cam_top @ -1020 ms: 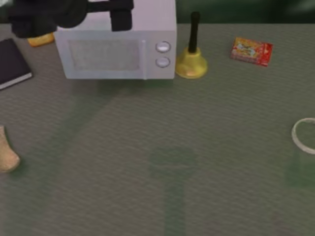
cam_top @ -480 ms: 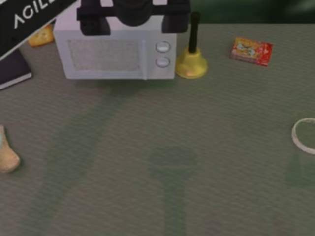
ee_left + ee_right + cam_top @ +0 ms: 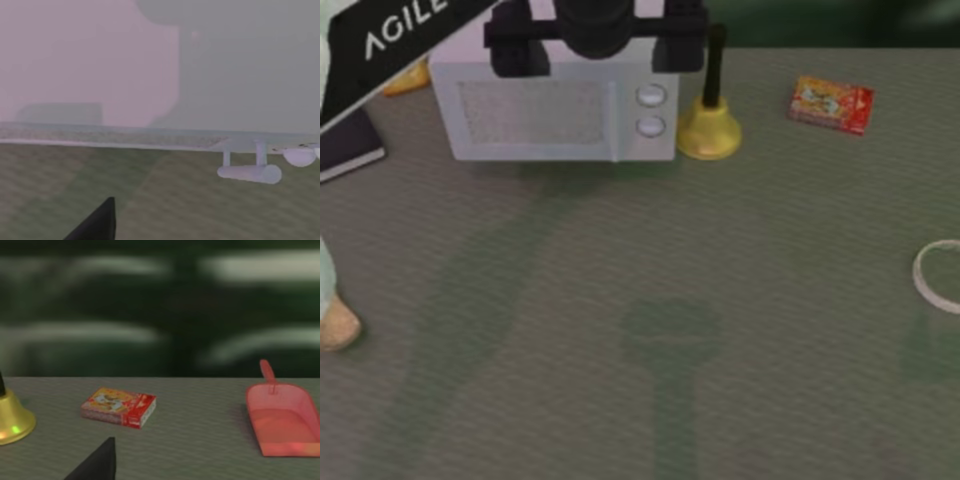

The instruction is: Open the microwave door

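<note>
White lettering reading "AGILE", cut off by the frame edge, is seen on the black link of the left arm (image 3: 390, 45) crossing the upper left corner of the top view. Printing is visible on the red box (image 3: 831, 104) at the upper right of the worktop (image 3: 720, 300), but it cannot be read.

Compared with half a second ago, the left arm's link is shifted slightly rightward and the lettering sits a little farther into the frame; a pale shape now overlaps the tan object (image 3: 335, 325) at the left edge. The microwave and the rest are unchanged.

The left gripper (image 3: 595, 35) is held above the top of the microwave (image 3: 555, 100) at the upper middle of the frame, its black cross-body spread over the oven's roof. Whether its fingers are open or closed cannot be told; nothing is seen held. In the left wrist view a dark fingertip (image 3: 97, 225) is seen at the lower edge, with the bar handle (image 3: 249, 173) lower right.

The microwave door (image 3: 530, 112) is closed flat against the front. A brass bell (image 3: 708, 125) stands just beside the microwave's right side.

The right arm is not seen from above; its wrist view takes in a pink dustpan (image 3: 282, 422).
</note>
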Motion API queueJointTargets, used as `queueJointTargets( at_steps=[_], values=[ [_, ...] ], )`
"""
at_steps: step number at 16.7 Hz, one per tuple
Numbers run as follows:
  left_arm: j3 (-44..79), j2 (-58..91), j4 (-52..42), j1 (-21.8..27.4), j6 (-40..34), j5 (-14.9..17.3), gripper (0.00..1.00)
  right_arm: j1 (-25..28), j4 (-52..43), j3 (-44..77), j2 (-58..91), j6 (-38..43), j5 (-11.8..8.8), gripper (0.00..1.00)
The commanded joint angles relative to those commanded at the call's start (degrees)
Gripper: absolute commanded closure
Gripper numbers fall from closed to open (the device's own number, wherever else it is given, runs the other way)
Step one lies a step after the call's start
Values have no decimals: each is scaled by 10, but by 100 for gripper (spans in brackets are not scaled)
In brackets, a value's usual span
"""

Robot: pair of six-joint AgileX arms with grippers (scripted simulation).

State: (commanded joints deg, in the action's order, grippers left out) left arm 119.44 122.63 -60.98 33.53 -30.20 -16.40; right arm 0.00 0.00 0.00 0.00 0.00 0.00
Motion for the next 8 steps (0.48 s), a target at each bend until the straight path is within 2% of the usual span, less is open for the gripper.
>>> queueJointTargets(
  at_steps=[5,8],
  values=[
    [-31,52,92,-19,18,9,0,0,0,0,0,0,0,0],
    [-34,58,99,-21,20,10,0,0,0,0,0,0,0,0]
  ],
)
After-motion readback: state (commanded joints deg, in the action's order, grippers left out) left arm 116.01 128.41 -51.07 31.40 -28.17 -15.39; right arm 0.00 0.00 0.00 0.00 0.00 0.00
